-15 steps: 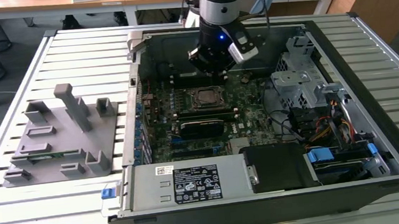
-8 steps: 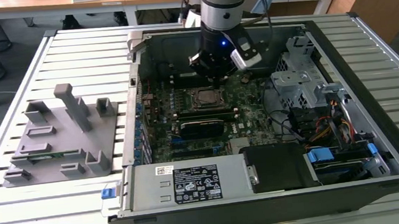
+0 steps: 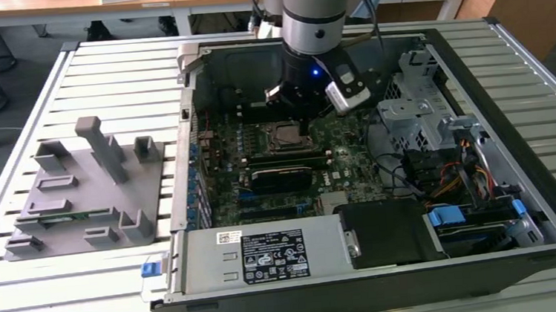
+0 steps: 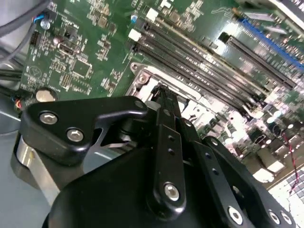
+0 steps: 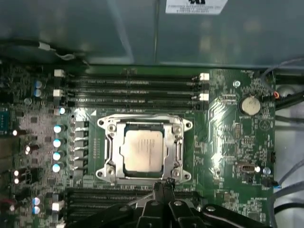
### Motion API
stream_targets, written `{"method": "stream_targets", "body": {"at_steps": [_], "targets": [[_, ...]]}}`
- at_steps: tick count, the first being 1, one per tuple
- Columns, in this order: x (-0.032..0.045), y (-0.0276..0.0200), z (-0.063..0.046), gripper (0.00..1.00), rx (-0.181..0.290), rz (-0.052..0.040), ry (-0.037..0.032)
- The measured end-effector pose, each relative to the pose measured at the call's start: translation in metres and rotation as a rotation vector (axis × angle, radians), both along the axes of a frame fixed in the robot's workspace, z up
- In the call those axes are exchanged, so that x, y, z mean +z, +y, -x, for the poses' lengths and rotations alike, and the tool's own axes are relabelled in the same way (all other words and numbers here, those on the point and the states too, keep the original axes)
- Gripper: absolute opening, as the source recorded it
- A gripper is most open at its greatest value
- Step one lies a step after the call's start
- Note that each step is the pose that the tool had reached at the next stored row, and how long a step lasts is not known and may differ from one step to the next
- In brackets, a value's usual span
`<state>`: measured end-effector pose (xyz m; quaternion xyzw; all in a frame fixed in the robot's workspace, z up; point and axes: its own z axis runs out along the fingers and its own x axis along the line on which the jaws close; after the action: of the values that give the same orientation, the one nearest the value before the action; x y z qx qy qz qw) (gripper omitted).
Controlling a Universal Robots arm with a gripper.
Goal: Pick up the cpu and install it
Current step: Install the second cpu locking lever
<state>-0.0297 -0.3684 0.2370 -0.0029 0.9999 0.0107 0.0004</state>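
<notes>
The cpu (image 5: 145, 151), a square chip with a silver-grey top, lies flat inside the metal socket frame (image 5: 107, 142) on the green motherboard (image 5: 228, 142). In the exterior view the cpu (image 3: 284, 135) sits mid-board inside the open computer case (image 3: 485, 259). My gripper (image 5: 164, 183) hovers just off one edge of the socket frame. Its two black fingers are pressed together with nothing between them. In the second wrist view the gripper (image 4: 164, 95) points down at the socket corner (image 4: 140, 78). The exterior view shows the gripper (image 3: 299, 106) right above the socket.
Long black memory slots (image 5: 133, 90) run on both sides of the socket. A drive cage (image 3: 419, 108) and coloured cables (image 3: 439, 180) fill the case at the exterior view's right. A grey fixture plate (image 3: 82, 194) stands on the slatted table at the left.
</notes>
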Motion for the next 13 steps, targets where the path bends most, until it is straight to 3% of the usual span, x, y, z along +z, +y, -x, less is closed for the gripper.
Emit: {"method": "stream_targets", "body": {"at_steps": [1, 2, 5, 9, 13], "targets": [[-0.0001, -0.0011, 0.000, 0.11, 0.000, -0.0023, -0.0001], [-0.0001, -0.0017, 0.000, 0.11, 0.000, -0.0111, 0.0006], [-0.0001, -0.0030, 0.000, 0.11, 0.000, -0.0479, 0.0101], [-0.0005, -0.0129, 0.000, 0.11, 0.000, -0.0502, 0.0211], [-0.0017, -0.0213, 0.000, 0.11, -0.001, -0.0501, 0.0270]]}}
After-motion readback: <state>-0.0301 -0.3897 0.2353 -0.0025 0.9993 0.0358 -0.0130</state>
